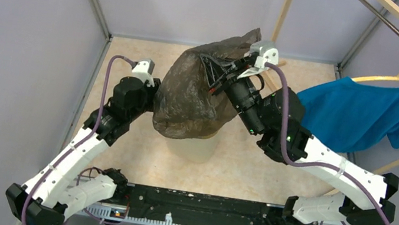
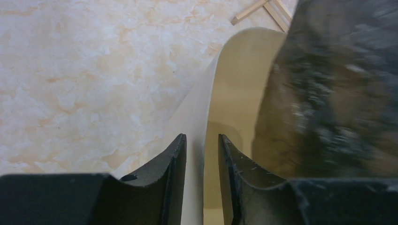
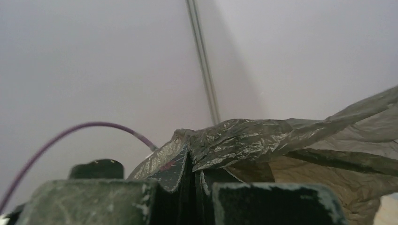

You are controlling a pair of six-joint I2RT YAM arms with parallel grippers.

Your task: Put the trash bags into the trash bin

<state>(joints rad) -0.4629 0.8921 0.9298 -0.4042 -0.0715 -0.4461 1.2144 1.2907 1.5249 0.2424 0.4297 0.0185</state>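
Note:
The trash bag [image 1: 194, 94], thin, wrinkly and dark grey-brown, hangs spread over the cream trash bin [image 1: 201, 145], hiding most of the rim. My right gripper [image 1: 217, 79] holds it up from the right. In the right wrist view the right gripper [image 3: 192, 157] is shut on a crumpled fold of the bag [image 3: 263, 136]. My left gripper [image 1: 154, 97] is at the bag's left side, its tips hidden there. In the left wrist view the left gripper [image 2: 202, 140] stands open over the bin's rim [image 2: 234, 84], nothing pinched. The bag [image 2: 338, 93] fills the right, hanging into the bin.
A blue garment [image 1: 364, 113] hangs on a hanger at the right, close to the right arm's elbow. Wooden rack poles [image 1: 283, 17] rise at the back, with wooden strips [image 2: 256, 9] on the marbled floor beyond the bin. Grey walls enclose the cell.

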